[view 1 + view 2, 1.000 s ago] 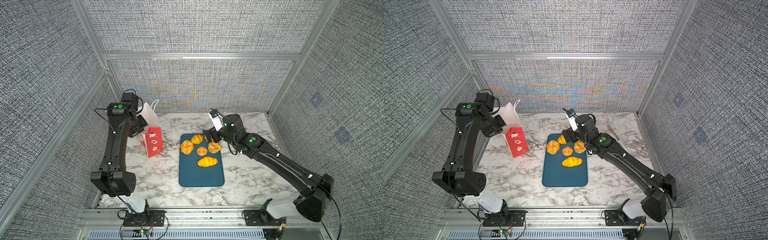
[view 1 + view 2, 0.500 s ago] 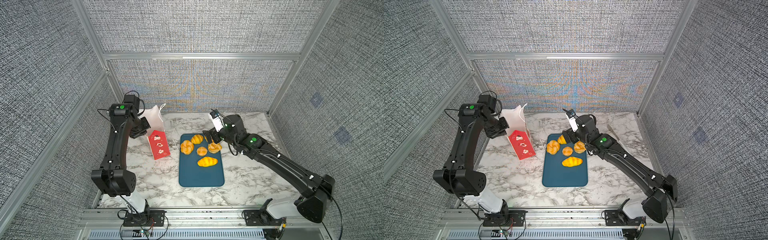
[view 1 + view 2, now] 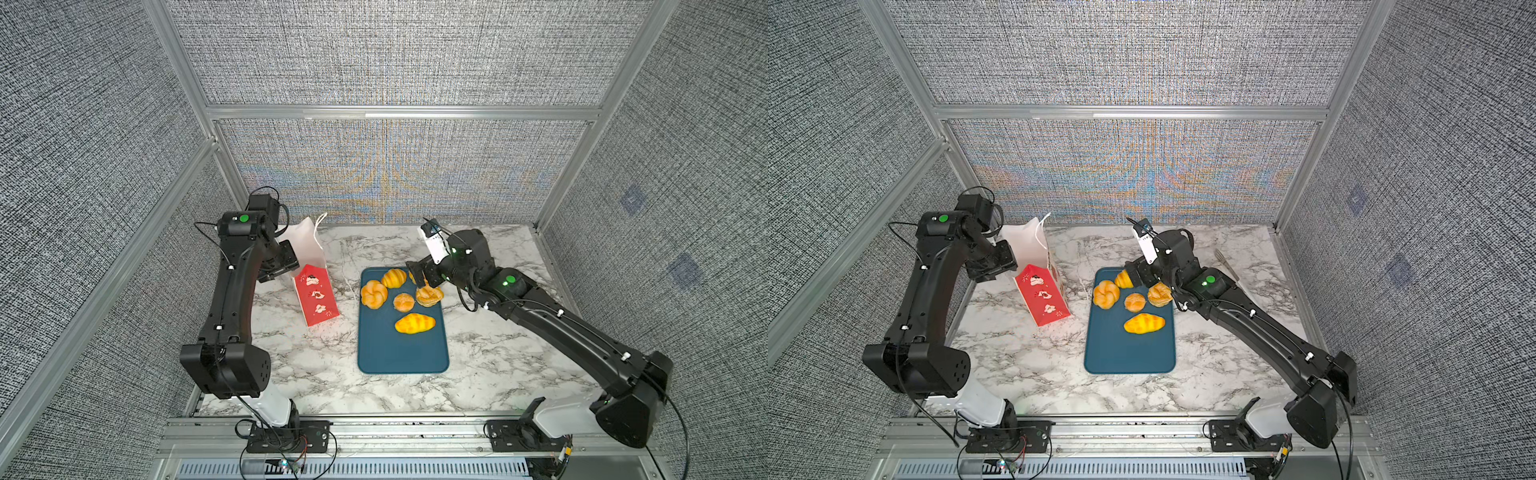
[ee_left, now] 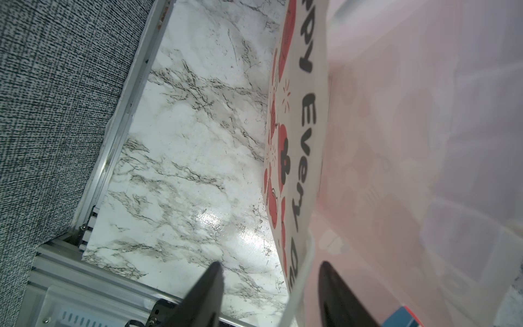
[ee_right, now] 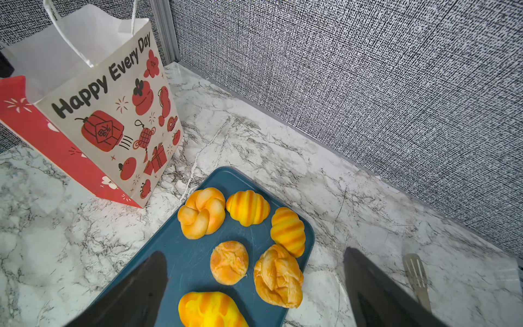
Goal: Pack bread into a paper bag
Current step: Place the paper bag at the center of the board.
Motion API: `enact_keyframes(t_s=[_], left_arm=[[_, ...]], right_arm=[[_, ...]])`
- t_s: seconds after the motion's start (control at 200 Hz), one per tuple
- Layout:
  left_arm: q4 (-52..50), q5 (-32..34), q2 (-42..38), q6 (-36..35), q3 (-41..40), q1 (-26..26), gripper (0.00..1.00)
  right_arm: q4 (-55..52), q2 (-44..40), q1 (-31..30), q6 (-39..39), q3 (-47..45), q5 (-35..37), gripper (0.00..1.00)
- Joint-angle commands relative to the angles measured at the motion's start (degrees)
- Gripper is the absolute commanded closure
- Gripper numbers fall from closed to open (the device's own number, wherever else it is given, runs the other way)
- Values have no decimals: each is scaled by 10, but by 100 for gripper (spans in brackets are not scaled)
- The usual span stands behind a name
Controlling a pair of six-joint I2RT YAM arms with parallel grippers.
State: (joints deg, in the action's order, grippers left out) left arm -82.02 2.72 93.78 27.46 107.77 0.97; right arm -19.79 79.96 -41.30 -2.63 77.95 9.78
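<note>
Bread [image 5: 202, 212]: 6 ridged, knotted pastries, flat blue tray [image 5: 181, 260] | paper bag [image 5: 113, 119] standing | left fingers [image 4: 203, 297] parted | right fingers [image 5: 135, 291] spread

1. The left arm [image 3: 232, 307], at 9 o'clock of the table, is matte black with boxy links and a white base housing [image 3: 272, 405].
2. The right arm [image 3: 561, 328], at 3 o'clock, matches, plus a white block [image 3: 434, 247] at its wrist.
3. The left green light [image 3: 244, 217] and the right green light [image 3: 508, 281] are round.
4. Thin black cables [image 3: 464, 296] loop beside the joints.
5. The left gripper [image 4: 270, 262] and right gripper [image 5: 254, 251] have smooth black tapering fingers [image 5: 135, 291].
</note>
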Motion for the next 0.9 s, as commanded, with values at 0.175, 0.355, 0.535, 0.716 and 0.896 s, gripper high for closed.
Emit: enact_keyframes(t_s=[0.175,0.355,0.535,0.716,0.896], left_arm=[[-3,10,-24,3,-18,0,1],[1,25,-29,6,-43,0,1],[-2,68,-23,8,-47,0,1],[-25,131,-15,10,-21,0,1],[-37,180,-12,5,5,0,1]], right_arm=[[0,-2,-3,6,1,-6,1],[-3,0,-4,3,9,-5,1],[-8,-3,-4,1,8,0,1],[-10,-8,-4,-1,1,4,1],[-10,-3,-4,-1,3,4,1]])
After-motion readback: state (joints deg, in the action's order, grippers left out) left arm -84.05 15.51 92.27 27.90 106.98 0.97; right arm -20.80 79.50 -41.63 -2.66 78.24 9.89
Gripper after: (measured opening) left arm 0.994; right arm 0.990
